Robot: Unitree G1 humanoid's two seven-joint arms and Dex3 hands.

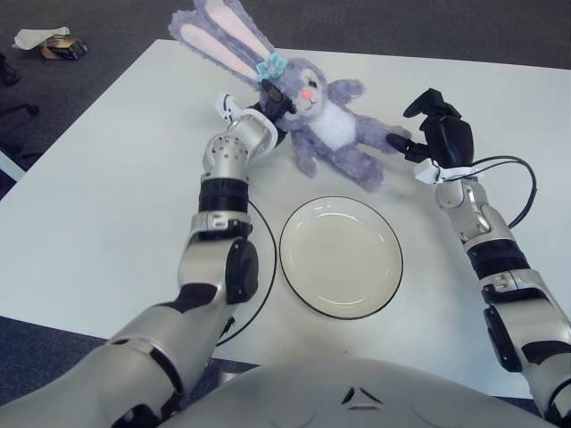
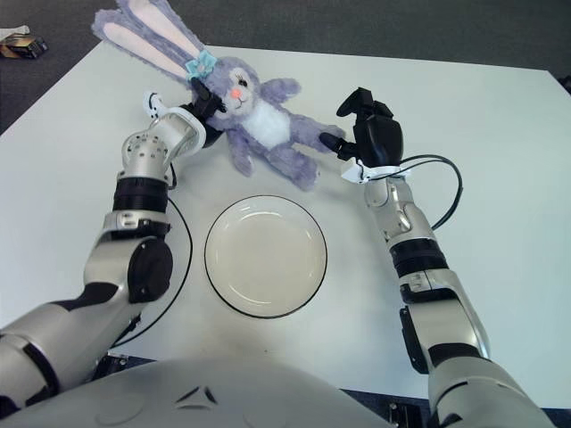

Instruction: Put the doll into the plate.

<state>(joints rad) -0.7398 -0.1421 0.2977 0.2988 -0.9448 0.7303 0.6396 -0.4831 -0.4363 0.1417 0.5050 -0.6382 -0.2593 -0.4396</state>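
Left hand [image 1: 268, 114] clamped on doll [image 1: 308, 116]; right hand [image 1: 434, 134] grips its paw (plate [image 1: 341, 257] below).

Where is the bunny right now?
The bunny is beyond the plate, between the left hand gripping its head and the right hand.

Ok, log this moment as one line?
left robot hand: gripping purple plush bunny doll | right robot hand: at doll's leg, grasp unclear | round cream plate: empty
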